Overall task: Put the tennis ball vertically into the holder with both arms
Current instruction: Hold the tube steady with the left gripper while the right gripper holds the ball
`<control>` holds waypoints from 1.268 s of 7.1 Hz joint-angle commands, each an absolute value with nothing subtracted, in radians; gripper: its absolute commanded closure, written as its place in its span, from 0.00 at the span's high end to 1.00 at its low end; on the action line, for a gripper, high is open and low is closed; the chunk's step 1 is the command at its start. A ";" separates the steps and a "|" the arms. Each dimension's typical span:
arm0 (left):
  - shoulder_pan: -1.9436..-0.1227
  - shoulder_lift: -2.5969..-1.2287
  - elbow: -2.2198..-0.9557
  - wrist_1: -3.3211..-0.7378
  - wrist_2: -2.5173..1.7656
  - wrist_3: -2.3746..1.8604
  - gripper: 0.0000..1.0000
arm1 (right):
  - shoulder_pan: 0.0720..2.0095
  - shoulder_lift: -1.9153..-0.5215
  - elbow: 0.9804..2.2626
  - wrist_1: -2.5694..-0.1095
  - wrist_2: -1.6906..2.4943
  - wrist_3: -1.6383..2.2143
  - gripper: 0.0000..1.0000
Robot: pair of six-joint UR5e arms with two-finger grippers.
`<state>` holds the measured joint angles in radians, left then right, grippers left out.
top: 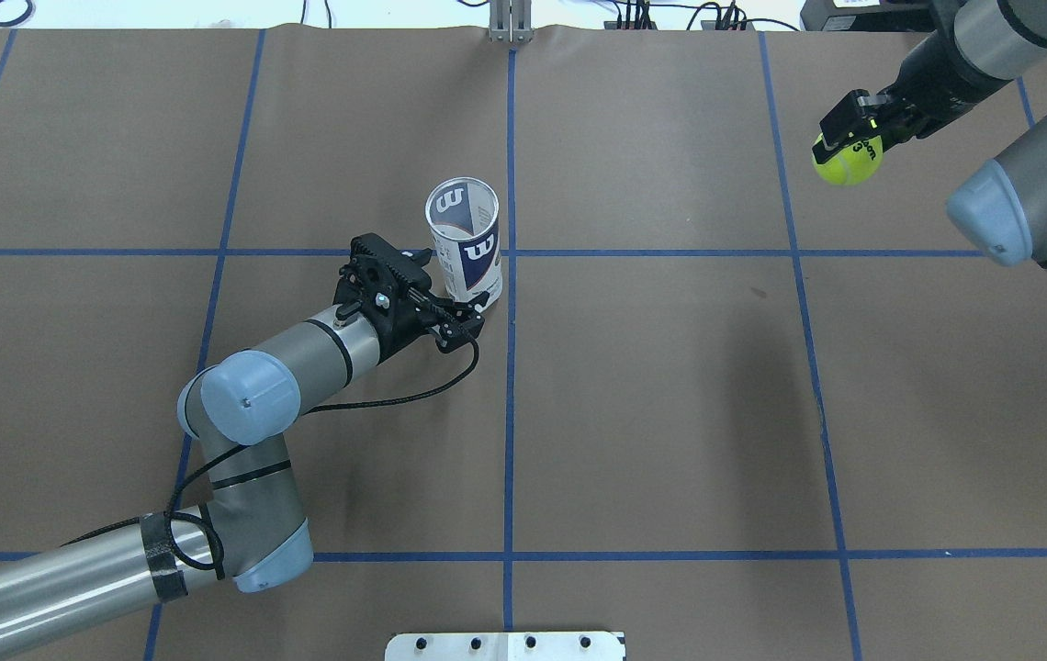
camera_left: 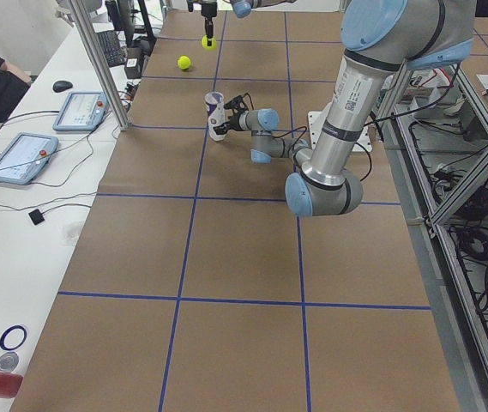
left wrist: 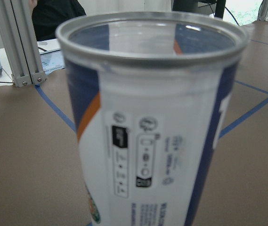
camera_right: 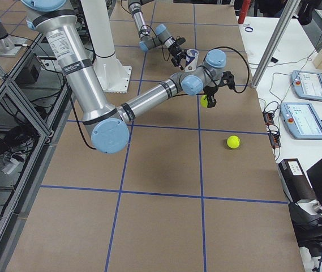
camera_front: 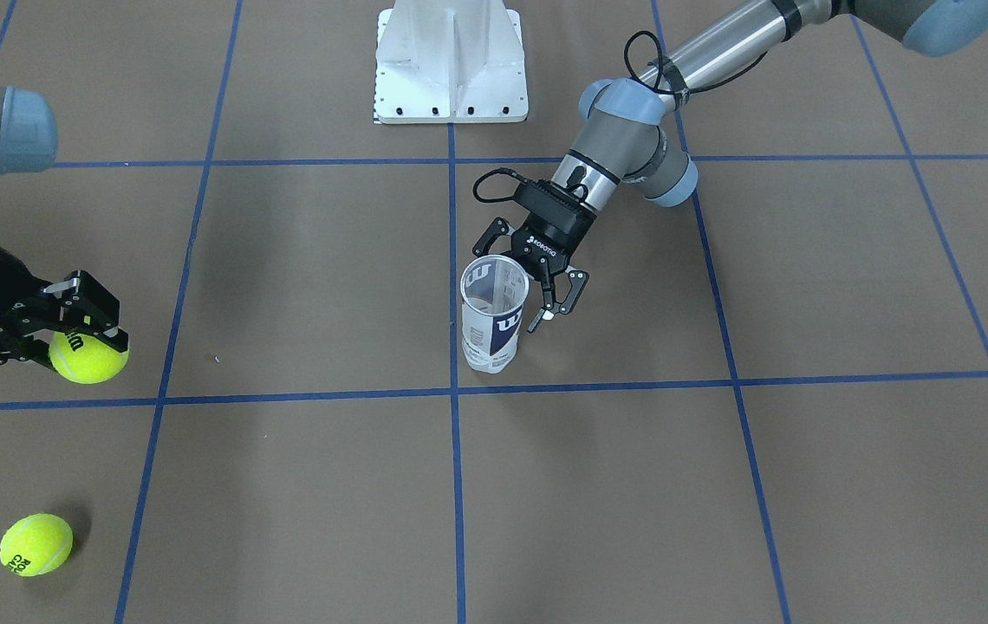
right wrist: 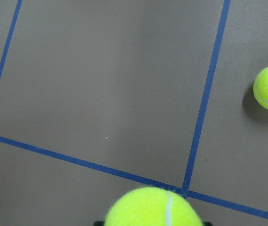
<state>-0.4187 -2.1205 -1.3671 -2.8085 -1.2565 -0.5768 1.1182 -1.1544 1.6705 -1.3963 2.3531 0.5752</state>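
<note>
Right hand (camera_front: 87, 338) clamped on ball (camera_front: 88, 360). Left hand (camera_front: 537, 295) fingers apart beside upright can (camera_front: 492, 334). Front view shows second ball (camera_front: 36, 544) on bench (camera_front: 719, 485); overhead view doesn't.

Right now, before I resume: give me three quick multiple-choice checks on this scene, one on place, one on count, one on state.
1. Where does the holder stand?
A) beside the left gripper
B) lying in a far corner
C) on the white pedestal

2. How many tennis balls show?
A) one
B) two
C) three

3. The right gripper is:
A) open and empty
B) shut on a tennis ball
C) shut on the can

Key:
1 A: the holder stands upright right by the open left gripper.
2 B: there is one held ball and one loose ball on the table.
3 B: the right gripper's fingers clamp the held ball.
</note>
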 commanded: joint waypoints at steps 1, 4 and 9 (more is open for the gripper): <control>-0.417 -2.132 -1.359 -2.801 -1.230 -0.577 0.99 | 1.120 -1.155 1.671 -1.394 2.353 0.575 0.00; -0.419 -2.183 -1.304 -2.801 -1.229 -0.578 0.99 | 1.120 -1.155 1.667 -1.394 2.352 0.575 0.00; -0.437 -2.184 -1.272 -2.801 -1.227 -0.578 0.99 | 1.118 -1.141 1.671 -1.396 2.352 0.577 0.00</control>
